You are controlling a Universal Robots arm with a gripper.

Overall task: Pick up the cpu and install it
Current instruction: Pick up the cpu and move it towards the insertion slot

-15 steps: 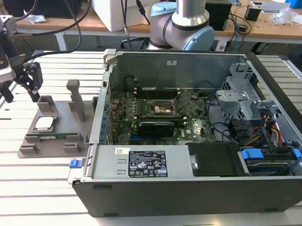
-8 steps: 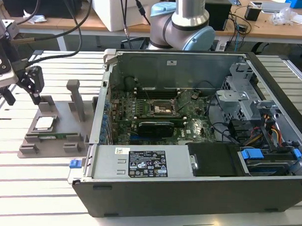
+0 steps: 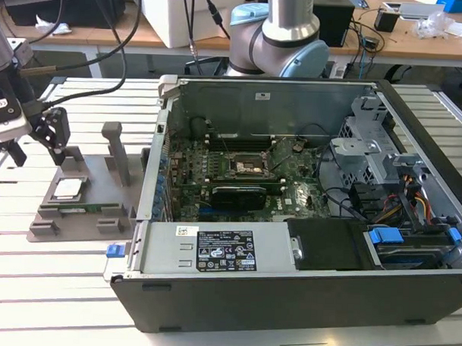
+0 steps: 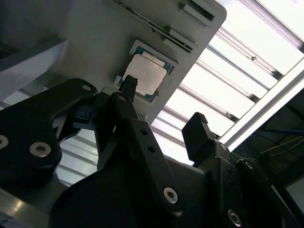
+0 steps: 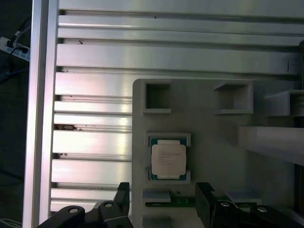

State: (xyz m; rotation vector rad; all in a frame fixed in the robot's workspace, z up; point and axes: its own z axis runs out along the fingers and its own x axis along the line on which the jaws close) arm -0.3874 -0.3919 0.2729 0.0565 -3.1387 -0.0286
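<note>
Exterior view: the gripper (image 3: 38,147) hangs at about nine o'clock in the frame, over a grey tray (image 3: 102,180) that lies on a slatted metal table (image 3: 60,288). Its two black fingers (image 3: 56,133) are spread wide and hold nothing. The cpu (image 3: 69,187) lies flat in a square recess of the tray, silver top upward, at roughly five o'clock from the gripper and apart from it. A green memory stick (image 3: 82,208) lies in a slot just beside the cpu, at its six o'clock. An open computer case (image 3: 287,296) stands at three o'clock from the tray, close alongside it. Inside the case the motherboard (image 3: 238,188) shows, with a square socket (image 3: 250,167) near its middle. The arm's base (image 3: 278,30) rises at twelve o'clock from the case.

In the first wrist view the cpu (image 5: 168,159) sits square in its recess in the tray (image 5: 209,137), with the gripper (image 5: 163,190) spread so that one fingertip stands to each side of it and nearer the camera. The memory stick (image 5: 175,203) shows as a thin green strip next to the cpu.

In the second wrist view the gripper (image 4: 164,102) is likewise spread. One fingertip (image 4: 129,84) overlaps the edge of the cpu (image 4: 146,73) in the picture; whether it touches cannot be told. The tray (image 4: 95,38) lies beyond.
</note>
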